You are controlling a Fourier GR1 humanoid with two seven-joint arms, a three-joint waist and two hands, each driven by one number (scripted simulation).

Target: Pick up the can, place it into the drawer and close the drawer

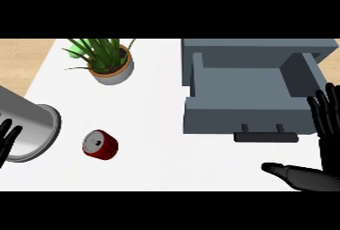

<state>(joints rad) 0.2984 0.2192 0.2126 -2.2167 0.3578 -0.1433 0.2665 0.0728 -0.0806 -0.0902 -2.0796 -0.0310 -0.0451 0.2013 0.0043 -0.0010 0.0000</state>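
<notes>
Can (100,144), red with silver top, is seen upright on white counter (159,134), untouched, well left of open grey drawer (242,83); judged light, rigid, smooth, likely slippery; best grasped round sides. Right hand (322,148) is held flat, fingers straight, nothing gripped. Left hand (8,139) is cut off at edge; only straight fingers shown, beside metal pot (30,128). Potted plant (106,58) is set behind.

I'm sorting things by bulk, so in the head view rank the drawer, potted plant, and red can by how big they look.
1. drawer, clearly largest
2. potted plant
3. red can, smallest
</notes>
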